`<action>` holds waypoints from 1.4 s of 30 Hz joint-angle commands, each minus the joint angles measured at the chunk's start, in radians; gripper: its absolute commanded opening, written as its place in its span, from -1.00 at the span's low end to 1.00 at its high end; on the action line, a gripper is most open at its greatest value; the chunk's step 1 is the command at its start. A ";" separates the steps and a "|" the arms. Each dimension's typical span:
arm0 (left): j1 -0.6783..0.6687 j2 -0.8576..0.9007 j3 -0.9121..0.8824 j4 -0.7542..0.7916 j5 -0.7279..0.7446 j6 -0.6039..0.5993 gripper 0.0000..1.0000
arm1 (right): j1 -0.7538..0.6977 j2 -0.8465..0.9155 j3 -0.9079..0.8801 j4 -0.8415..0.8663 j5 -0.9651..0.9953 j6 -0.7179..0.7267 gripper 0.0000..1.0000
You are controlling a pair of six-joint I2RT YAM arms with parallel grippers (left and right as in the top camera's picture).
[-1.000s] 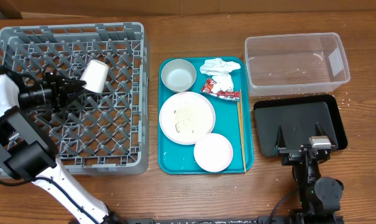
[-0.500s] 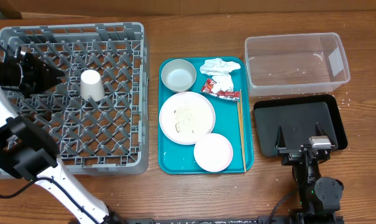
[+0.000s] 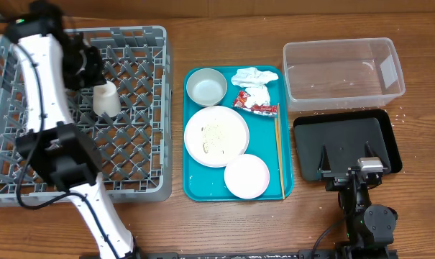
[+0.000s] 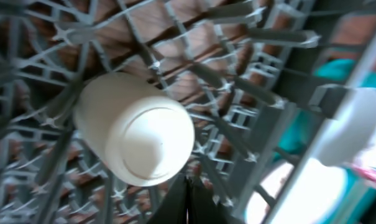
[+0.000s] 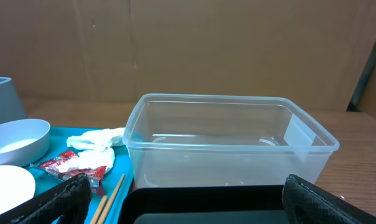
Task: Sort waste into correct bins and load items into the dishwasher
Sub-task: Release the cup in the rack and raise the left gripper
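Note:
A white cup (image 3: pixel 106 98) stands upside down on the pegs of the grey dishwasher rack (image 3: pixel 131 158). My left gripper (image 3: pixel 91 72) hovers just beside it, shut and empty; the left wrist view shows the cup (image 4: pixel 138 134) close above the closed fingers (image 4: pixel 188 202). On the teal tray (image 3: pixel 197 183) sit a bowl (image 3: pixel 206 87), a large plate (image 3: pixel 216 136) with rice scraps, a smaller plate (image 3: pixel 246 175), chopsticks (image 3: pixel 279 155), a crumpled napkin (image 3: pixel 252 77) and a red sauce packet (image 3: pixel 254 105). My right gripper (image 3: pixel 343 164) rests open at the near edge of the black tray (image 3: pixel 346 133).
The clear tub (image 3: pixel 343 44) stands behind the black tray at the right. In the right wrist view the tub (image 5: pixel 231 143) is straight ahead, with the napkin (image 5: pixel 97 140), packet (image 5: pixel 73 165) and chopsticks (image 5: pixel 110 193) to its left. The left arm arches over the rack's left half.
The left gripper let go of the cup, which now stands upside down on the rack. The gripper drew back, shut, and the arm swung up over the rack. The right arm stayed still.

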 commanded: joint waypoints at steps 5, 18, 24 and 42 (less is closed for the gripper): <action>-0.028 -0.027 0.006 0.031 -0.266 -0.071 -0.92 | 0.006 -0.012 -0.011 0.003 -0.002 0.000 1.00; -0.016 -0.027 -0.099 0.084 -0.235 -0.072 -0.92 | 0.006 -0.012 -0.011 0.003 -0.002 0.000 1.00; -0.009 -0.031 -0.084 0.049 -0.263 -0.125 -0.92 | 0.006 -0.011 -0.011 0.003 -0.002 0.000 1.00; -0.069 -0.085 -0.019 0.055 -0.063 -0.029 -0.92 | 0.006 -0.012 -0.011 0.003 -0.002 0.000 1.00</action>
